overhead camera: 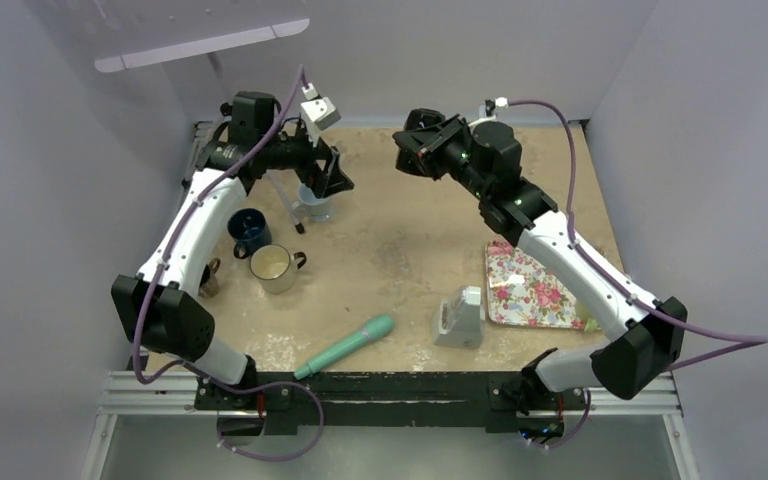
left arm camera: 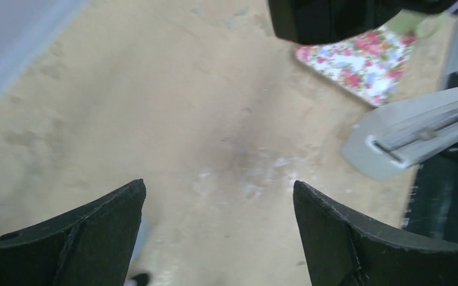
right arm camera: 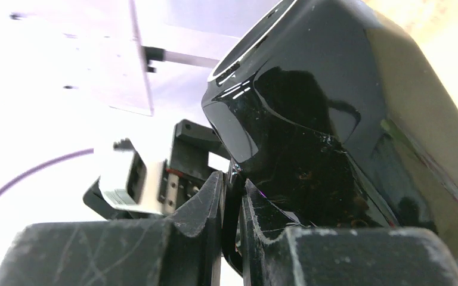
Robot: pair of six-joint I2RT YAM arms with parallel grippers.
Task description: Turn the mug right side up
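Seen from above, two black-and-white robot arms reach over a sandy tan bench (overhead camera: pixel 400 250). The right gripper (overhead camera: pixel 442 152) is raised above the far middle of the bench and holds a glossy black mug (overhead camera: pixel 418 140) clear of the surface. In the right wrist view its two fingers are nearly closed, pinching the mug's handle between them. The mug's body bulges above the fingers and leans to one side. Which way its mouth faces I cannot tell.

The left gripper (overhead camera: pixel 328 180) hangs over the far left of the bench, well above a small pale blue cup (overhead camera: pixel 312 207). In the left wrist view its fingers stand wide apart with nothing between them, only bare bench below.

On the left side, a dark blue mug (overhead camera: pixel 249 232) and a cream mug (overhead camera: pixel 273 265) with a dark handle stand upright, just beside each other. A teal handled tool (overhead camera: pixel 350 345) lies near the front edge. To its right stands a grey-white plastic device (overhead camera: pixel 460 318), and just beside that lies a floral-patterned tray (overhead camera: pixel 527 285).
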